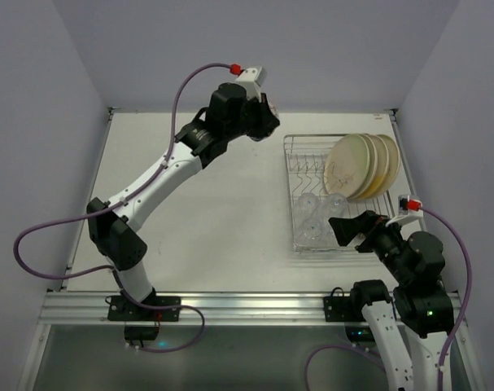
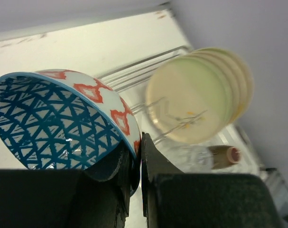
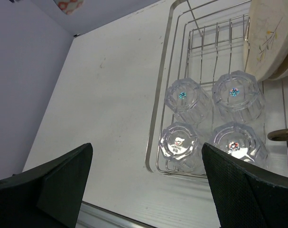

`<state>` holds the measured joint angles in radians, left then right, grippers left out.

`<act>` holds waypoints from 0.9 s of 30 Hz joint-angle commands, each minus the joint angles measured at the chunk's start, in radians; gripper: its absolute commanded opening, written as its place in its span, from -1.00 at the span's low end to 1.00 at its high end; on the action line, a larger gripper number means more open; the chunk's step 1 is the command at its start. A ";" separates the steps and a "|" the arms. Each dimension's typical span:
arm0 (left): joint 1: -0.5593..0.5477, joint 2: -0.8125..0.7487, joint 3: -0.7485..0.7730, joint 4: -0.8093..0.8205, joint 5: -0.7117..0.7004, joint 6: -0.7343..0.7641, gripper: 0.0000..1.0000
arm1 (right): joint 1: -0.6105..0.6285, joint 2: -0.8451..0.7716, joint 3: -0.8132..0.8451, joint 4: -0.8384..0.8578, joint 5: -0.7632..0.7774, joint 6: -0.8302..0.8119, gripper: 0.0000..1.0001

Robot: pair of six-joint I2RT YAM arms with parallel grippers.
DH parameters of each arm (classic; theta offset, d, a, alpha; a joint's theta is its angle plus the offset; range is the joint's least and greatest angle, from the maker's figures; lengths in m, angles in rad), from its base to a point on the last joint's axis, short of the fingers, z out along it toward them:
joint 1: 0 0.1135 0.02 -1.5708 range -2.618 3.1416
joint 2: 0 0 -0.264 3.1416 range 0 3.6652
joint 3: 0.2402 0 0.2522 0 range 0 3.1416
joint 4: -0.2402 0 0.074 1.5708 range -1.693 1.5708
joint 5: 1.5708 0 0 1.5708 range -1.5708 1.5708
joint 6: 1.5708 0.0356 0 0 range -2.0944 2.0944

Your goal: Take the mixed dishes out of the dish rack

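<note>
In the left wrist view a small bowl [image 2: 58, 118], blue-patterned inside and red-and-white outside, is held tilted above the table. My left gripper [image 2: 137, 145] is shut on its rim. From above, that gripper [image 1: 267, 114] hangs left of the dish rack [image 1: 295, 175]. Cream plates [image 1: 360, 167] stand on edge in the rack's far part. Several clear glasses [image 3: 189, 97] sit upside down in its near part. A small brown cup [image 2: 224, 156] lies beside them. My right gripper [image 3: 147, 148] is open above the rack's near left corner, holding nothing.
Bare white tabletop [image 1: 206, 220] spreads left of the rack. Grey walls close in the table at the back and on both sides. An aluminium rail [image 1: 247, 305] with the arm bases runs along the near edge.
</note>
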<state>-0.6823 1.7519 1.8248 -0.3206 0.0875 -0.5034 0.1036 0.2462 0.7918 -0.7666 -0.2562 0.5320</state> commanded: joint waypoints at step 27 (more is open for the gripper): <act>0.181 0.696 0.541 -0.698 -0.304 0.275 -1.00 | -0.004 -0.016 0.015 -0.016 -0.017 -0.033 0.98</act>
<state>-0.5114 2.4485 2.2936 -0.9863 -0.1764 -0.2794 0.1036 0.2348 0.7914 -0.7776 -0.2638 0.5148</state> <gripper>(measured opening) 0.123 0.989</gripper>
